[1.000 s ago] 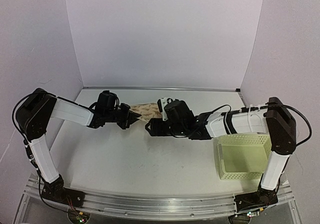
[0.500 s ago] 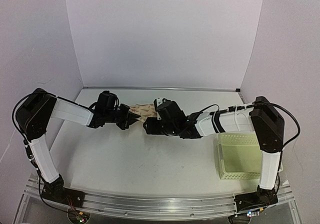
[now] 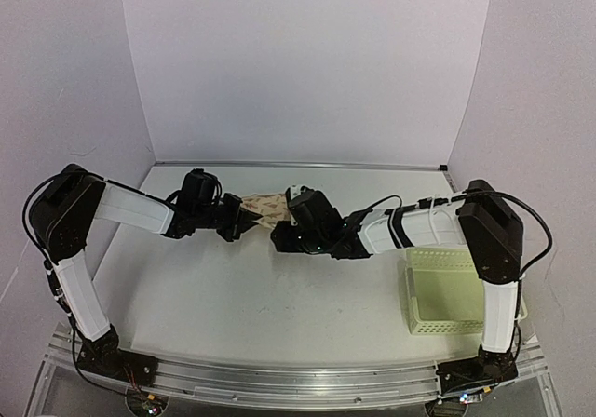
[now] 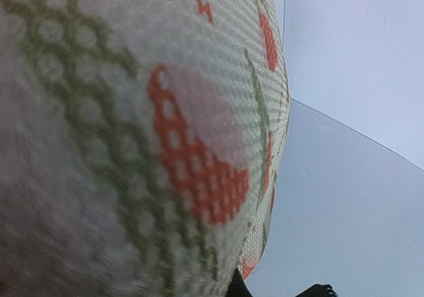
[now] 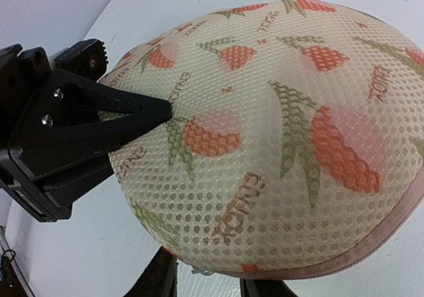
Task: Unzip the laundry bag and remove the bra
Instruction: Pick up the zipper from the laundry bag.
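The laundry bag [image 3: 270, 205] lies at the back middle of the table, a domed beige mesh pouch with red and green prints. It fills the right wrist view [image 5: 278, 124] and the left wrist view [image 4: 132, 131]. My left gripper [image 3: 244, 219] grips the bag's left end; one of its fingers [image 5: 132, 108] lies across the mesh. My right gripper [image 3: 279, 238] is open at the bag's near edge, its fingertips [image 5: 162, 277] either side of a small zip pull [image 5: 201, 270]. The bra is hidden.
A pale yellow-green lattice basket [image 3: 456, 287] stands at the right, beside the right arm's base. White walls close the table at the back and both sides.
My right gripper has moved left and down, to the bag's near edge. My left gripper and the bag have stayed where they were.
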`<move>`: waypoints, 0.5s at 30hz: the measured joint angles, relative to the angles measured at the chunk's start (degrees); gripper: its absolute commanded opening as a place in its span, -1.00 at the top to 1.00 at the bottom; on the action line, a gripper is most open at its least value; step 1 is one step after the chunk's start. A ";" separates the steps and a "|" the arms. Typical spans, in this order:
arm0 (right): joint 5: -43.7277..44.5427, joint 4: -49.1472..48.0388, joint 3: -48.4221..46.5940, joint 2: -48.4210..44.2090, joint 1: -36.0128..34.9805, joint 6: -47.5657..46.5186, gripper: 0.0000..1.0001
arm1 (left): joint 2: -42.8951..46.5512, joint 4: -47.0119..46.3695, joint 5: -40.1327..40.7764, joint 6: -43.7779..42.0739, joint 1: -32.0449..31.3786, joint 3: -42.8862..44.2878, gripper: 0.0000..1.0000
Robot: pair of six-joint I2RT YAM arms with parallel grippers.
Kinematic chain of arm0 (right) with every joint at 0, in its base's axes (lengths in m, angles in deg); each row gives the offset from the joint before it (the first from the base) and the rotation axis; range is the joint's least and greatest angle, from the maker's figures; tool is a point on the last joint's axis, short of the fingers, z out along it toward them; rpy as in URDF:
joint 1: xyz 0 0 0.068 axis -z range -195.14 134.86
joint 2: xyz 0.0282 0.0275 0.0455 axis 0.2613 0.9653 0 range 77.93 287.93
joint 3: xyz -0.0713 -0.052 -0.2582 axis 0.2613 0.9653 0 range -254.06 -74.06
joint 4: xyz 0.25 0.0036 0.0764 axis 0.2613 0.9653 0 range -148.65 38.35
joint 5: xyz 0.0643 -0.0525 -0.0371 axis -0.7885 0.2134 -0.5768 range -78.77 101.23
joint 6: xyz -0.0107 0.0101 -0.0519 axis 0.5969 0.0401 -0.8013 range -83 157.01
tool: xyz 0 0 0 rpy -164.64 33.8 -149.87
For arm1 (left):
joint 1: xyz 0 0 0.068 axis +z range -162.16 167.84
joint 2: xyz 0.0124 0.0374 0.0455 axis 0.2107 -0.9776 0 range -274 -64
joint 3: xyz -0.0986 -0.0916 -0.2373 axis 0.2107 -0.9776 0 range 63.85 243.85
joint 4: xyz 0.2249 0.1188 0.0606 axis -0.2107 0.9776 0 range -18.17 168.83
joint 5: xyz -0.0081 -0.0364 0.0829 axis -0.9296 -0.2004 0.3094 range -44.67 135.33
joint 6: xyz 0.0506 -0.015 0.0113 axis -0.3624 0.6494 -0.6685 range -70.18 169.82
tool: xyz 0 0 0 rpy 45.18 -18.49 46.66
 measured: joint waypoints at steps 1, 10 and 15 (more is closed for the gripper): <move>0.15 0.13 0.00 0.00 0.00 0.04 0.50 | 0.02 0.00 0.00 0.00 0.00 0.00 1.00; 1.03 0.79 -0.42 0.02 0.00 -0.15 1.00 | 0.02 0.00 0.00 -0.04 0.00 0.00 1.00; 1.51 1.01 -0.42 0.02 -0.02 0.04 1.00 | 0.02 0.00 0.00 -0.13 0.00 0.00 1.00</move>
